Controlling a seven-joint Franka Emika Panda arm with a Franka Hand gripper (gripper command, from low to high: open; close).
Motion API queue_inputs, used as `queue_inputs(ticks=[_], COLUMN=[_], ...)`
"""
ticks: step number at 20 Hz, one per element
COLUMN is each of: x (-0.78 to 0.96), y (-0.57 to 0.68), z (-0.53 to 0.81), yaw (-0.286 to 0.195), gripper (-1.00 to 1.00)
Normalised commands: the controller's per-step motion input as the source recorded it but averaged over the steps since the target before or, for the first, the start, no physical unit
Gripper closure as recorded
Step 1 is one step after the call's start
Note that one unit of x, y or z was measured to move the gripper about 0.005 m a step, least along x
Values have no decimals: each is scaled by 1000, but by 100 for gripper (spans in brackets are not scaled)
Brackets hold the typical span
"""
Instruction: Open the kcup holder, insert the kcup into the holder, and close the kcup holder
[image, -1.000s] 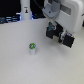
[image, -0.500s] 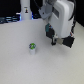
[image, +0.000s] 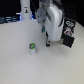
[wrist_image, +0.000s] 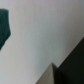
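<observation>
One step finished, judging by the layout. Nearest the exterior view: tiny white cup-shaped kcup with round green top (image: 32, 48), standing upright on the pale white surface (image: 17, 67), alone, untouched, well apart from any slot. Just beyond, toward the exterior view's right: dark claw (image: 48, 43) hanging under the white Franka arm, low over the surface, grasping nothing visible; released or clenched, cannot tell, too blurred. Beside that, further to the exterior view's right: black boxy kcup holder with pale markings on its face (image: 68, 35), tray seen pulled out, so already opened. Close to the claw, though touching or not, cannot tell. Wrist view of little help: pale surface, a teal blur at one edge, a dark corner at another, possibly the holder. Farthest back: the arm's own white base with dark marking (image: 24, 9), no part of the job. Left to do: fetching and seating the pod, pushing shut.
</observation>
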Motion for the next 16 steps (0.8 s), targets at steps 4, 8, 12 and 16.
queue_inputs(ticks=[4, 8, 12, 16], x=[-442, -468, -398, -362], y=[-359, -357, -375, -394], z=[-348, -435, -461, -443], yaw=[-285, -295, -298, -295], gripper=[-100, -100, -100, -100])
